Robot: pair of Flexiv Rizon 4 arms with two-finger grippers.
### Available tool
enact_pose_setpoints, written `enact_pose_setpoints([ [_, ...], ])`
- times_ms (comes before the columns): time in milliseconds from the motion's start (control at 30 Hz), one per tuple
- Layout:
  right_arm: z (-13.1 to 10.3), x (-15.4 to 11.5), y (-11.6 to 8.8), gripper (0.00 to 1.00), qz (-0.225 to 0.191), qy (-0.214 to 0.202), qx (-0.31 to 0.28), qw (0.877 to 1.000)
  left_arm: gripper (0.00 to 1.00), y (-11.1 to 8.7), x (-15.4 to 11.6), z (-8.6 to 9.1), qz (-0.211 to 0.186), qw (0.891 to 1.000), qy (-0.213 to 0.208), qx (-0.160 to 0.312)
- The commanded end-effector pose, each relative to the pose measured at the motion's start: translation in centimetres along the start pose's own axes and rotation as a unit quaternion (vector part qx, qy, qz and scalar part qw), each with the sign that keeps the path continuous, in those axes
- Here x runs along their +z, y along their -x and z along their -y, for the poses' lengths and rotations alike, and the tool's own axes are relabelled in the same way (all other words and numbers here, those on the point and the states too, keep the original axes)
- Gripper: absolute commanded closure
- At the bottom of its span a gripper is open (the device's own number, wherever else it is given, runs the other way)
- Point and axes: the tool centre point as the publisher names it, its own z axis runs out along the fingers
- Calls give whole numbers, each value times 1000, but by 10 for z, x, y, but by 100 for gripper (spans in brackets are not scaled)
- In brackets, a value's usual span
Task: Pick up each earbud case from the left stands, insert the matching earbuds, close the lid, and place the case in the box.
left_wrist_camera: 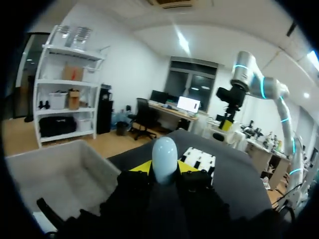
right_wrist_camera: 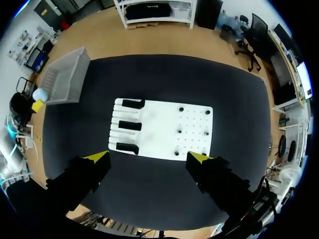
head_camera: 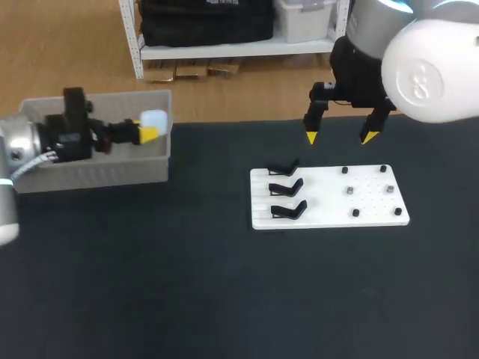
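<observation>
At upper left of the head view, the left gripper (head_camera: 150,129) pinches a pale earbud case (head_camera: 154,118) between its yellow tips, over the right end of the grey box (head_camera: 97,173). At upper right, the right gripper (head_camera: 338,137) hangs with fingers spread above the far edge of the white board (head_camera: 322,196), which carries three black stands (head_camera: 287,189) at left and small dark pegs (head_camera: 350,191) at right.

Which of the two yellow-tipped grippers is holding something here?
The left gripper: its fingers clamp a pale, rounded earbud case at the grey plastic box. The right gripper hangs open and empty.
</observation>
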Motion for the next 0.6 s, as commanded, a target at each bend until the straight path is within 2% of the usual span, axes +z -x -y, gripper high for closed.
enact_pose_setpoints([
  [33,1,0,-4,0,10,0,1,1000,100,-2,-4,-34,-14,999,29,-19],
  [133,1,0,-4,0,10,0,1,1000,100,-6,-14,-63,-13,997,63,-36],
  [267,1,0,-4,0,10,0,1,1000,100,-11,-20,-87,-12,995,87,-55],
  [400,1,0,-4,0,10,0,1,1000,100,-18,-19,-101,-23,993,87,-72],
  [567,1,0,-4,0,10,0,1,1000,100,-27,-18,-108,-41,990,98,-87],
  [600,1,0,-4,0,10,0,1,1000,79,-27,-18,-108,-41,990,98,-87],
])
